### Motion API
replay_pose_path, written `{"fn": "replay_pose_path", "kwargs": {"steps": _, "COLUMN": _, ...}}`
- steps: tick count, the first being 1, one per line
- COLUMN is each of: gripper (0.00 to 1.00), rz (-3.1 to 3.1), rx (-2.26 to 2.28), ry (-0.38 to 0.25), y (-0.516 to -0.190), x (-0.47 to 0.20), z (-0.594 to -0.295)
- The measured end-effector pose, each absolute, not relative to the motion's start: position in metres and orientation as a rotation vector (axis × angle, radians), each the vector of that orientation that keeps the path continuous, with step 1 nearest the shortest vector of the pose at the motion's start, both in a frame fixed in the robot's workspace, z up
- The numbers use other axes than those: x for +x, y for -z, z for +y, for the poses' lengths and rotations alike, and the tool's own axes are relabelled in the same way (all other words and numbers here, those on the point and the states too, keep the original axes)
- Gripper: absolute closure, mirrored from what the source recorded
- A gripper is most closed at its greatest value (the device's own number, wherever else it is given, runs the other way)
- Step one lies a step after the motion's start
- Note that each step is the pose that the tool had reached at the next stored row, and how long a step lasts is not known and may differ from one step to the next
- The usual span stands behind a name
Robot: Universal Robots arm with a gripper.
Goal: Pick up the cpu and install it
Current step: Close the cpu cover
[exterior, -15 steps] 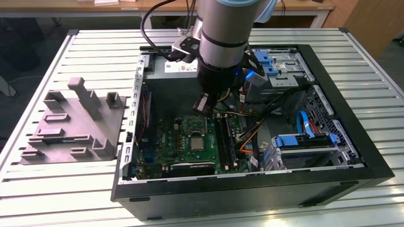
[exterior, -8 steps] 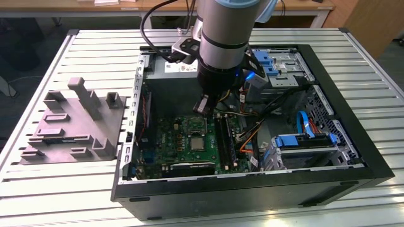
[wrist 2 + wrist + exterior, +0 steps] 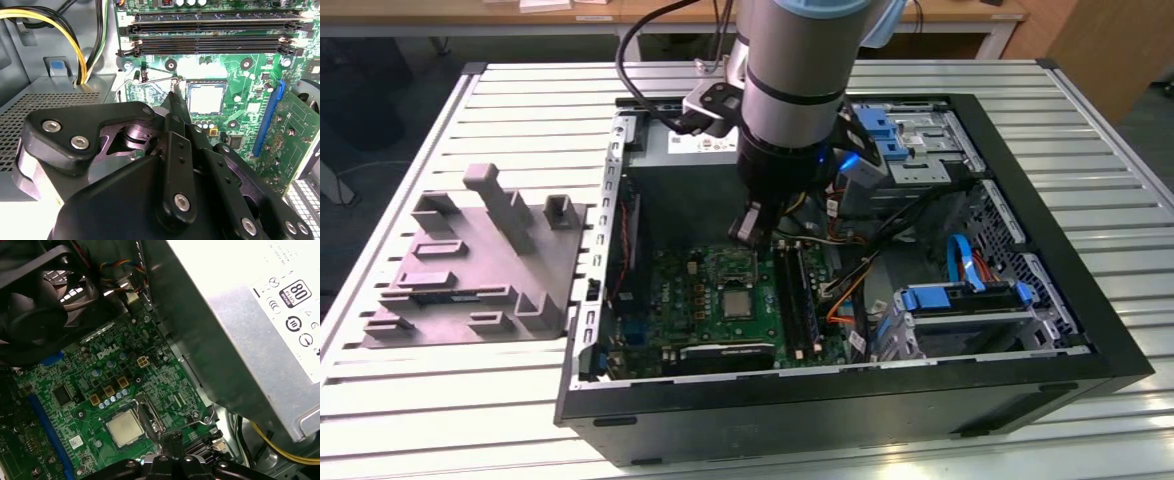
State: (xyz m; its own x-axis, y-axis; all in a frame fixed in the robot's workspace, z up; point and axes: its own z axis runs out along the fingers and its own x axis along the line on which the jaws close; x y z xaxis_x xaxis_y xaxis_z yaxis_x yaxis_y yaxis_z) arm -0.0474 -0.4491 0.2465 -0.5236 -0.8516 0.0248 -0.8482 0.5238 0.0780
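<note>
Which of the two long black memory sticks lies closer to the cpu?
The nearer memory stick, with the cpu next to it; the other memory stick lies beyond it, farther away.

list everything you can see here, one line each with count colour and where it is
cpu: one, silvery grey, lying in the socket on the motherboard
motherboard: one, green, on the floor of the open case
memory sticks: two, black, side by side beyond the cpu in the second wrist view
computer case: one, black, open, on the slatted table
moulded tray: one, grey, on the table at the exterior view's left of the case
power supply: one, silver, beside the motherboard
fan: one, black, at the board's edge
slatted table: one, pale metal, under everything
gripper: one, black, fingertips together beside the cpu, holding nothing
</note>
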Motion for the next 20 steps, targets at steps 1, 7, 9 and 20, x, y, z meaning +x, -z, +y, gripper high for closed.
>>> {"fn": "replay_pose_path", "kwargs": {"steps": 1, "gripper": 0.89, "rz": -2.689, "rx": 1.502, "ry": 0.085, "y": -0.2465, "x": -0.0474, "z": -0.4494}}
{"fn": "replay_pose_path", "kwargs": {"steps": 7, "gripper": 0.89, "rz": -2.688, "rx": 1.502, "ry": 0.081, "y": -0.2465, "x": -0.0475, "z": -0.4522}}
{"fn": "replay_pose_path", "kwargs": {"steps": 9, "gripper": 0.89, "rz": -2.687, "rx": 1.502, "ry": 0.08, "y": -0.2465, "x": -0.0476, "z": -0.4533}}
{"fn": "replay_pose_path", "kwargs": {"steps": 20, "gripper": 0.89, "rz": -2.686, "rx": 1.502, "ry": 0.078, "y": -0.2465, "x": -0.0477, "z": -0.4586}}
